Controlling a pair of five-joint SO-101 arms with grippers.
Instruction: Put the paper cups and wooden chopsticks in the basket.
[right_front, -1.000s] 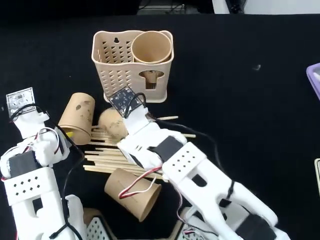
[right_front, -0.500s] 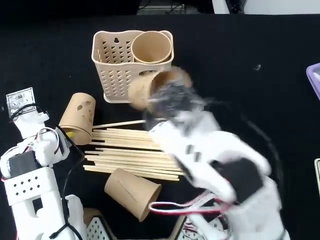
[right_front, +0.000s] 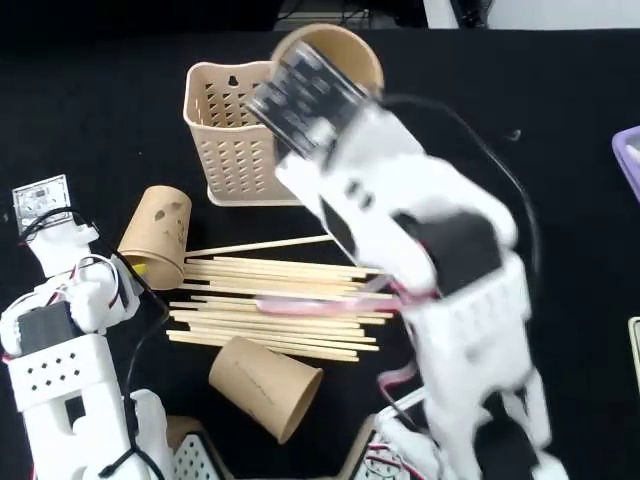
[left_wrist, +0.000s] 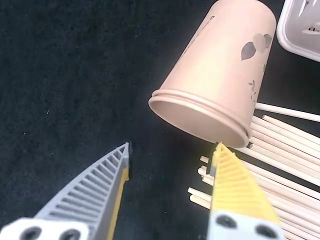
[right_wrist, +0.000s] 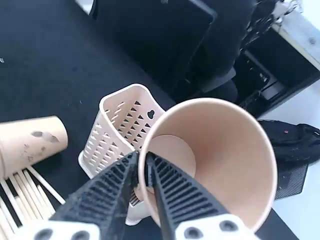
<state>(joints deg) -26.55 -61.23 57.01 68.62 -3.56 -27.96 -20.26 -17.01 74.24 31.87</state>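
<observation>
The right gripper (right_wrist: 142, 159) had its jaws pinched on the rim of a cup (right_wrist: 215, 160), one jaw inside the wall and one outside, with the basket (right_wrist: 112, 132) just below and beyond their tips. The left gripper (left_wrist: 171, 146) held its jaws spread and empty. A second cup (left_wrist: 220, 85) lay on its side just past their tips, mouth toward them, and the chopsticks (left_wrist: 280, 150) lay flat beside one jaw.

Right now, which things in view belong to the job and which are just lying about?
Job: basket; held cup, in the right gripper; left cup; front cup; chopsticks.
Lying about: purple object at the high view's right edge.
</observation>
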